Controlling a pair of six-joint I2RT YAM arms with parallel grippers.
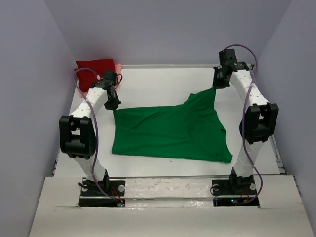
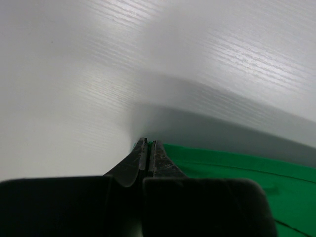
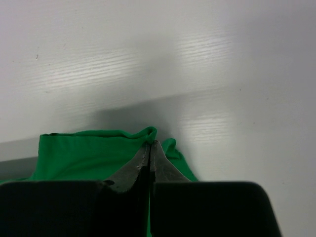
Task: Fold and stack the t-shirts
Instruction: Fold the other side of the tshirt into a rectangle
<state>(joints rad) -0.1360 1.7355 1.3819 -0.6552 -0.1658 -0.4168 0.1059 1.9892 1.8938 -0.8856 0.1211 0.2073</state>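
Bright green t-shirt (image 1: 170, 131), wrinkled, spread mid-frame on the worktop (image 1: 158, 84); left fingers (image 2: 139, 159) and right fingers (image 3: 141, 162) each pinch an upper corner.

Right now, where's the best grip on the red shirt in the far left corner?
Take the red shirt by its near edge, coming from the near right. It sits tucked against the left and back walls, so those sides look blocked. The left hand is nearest, but shut on the green shirt.
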